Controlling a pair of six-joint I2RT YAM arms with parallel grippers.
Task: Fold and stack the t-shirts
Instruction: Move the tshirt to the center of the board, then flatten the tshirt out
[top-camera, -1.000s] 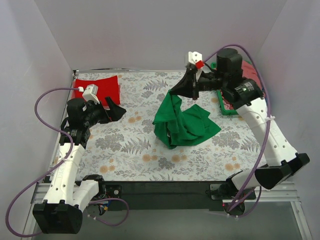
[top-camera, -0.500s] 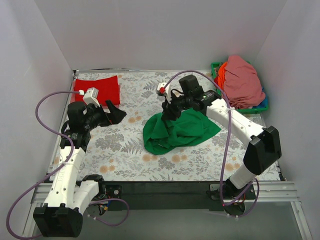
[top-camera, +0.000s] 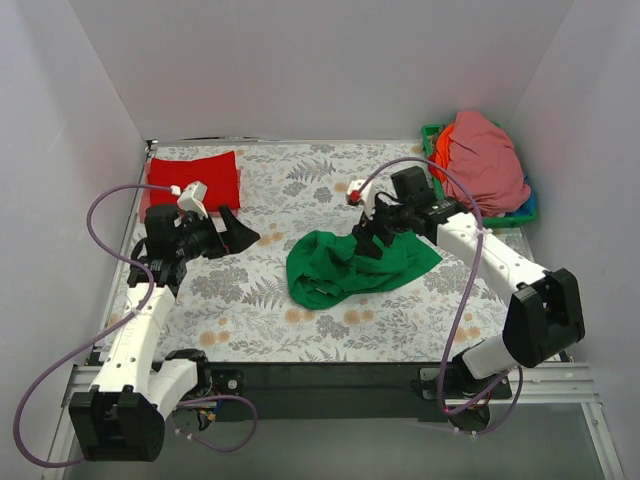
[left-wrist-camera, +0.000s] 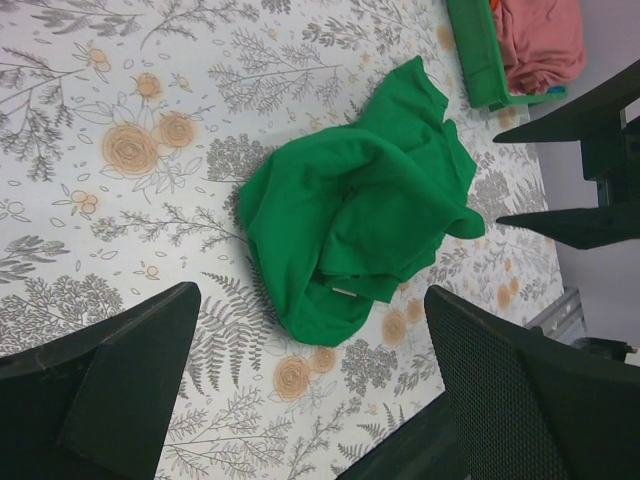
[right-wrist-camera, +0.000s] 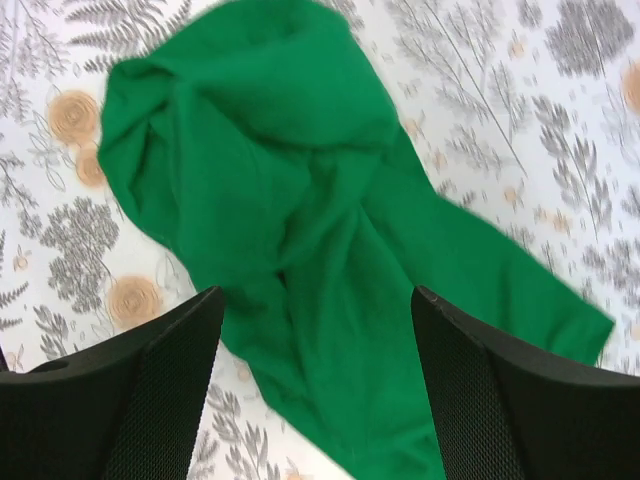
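A bright green t-shirt (top-camera: 355, 265) lies crumpled in a heap at the middle of the table; it also shows in the left wrist view (left-wrist-camera: 355, 215) and fills the right wrist view (right-wrist-camera: 300, 230). My right gripper (top-camera: 368, 240) (right-wrist-camera: 315, 300) hovers open just over the heap's far side, with nothing between its fingers. My left gripper (top-camera: 238, 232) (left-wrist-camera: 310, 300) is open and empty, left of the shirt and apart from it. A red t-shirt (top-camera: 195, 178) lies flat and folded at the far left. Pink (top-camera: 485, 165) and orange (top-camera: 443, 145) t-shirts are piled in the basket.
The green plastic basket (top-camera: 430, 135) (left-wrist-camera: 475, 50) stands at the far right corner. White walls close in the table on three sides. A floral cloth (top-camera: 300, 320) covers the table. Purple cables loop off both arms.
My right gripper opened and let go of the green t-shirt, which dropped from hanging into a heap on the table. The right arm swung lower over it. The left gripper drifted slightly right.
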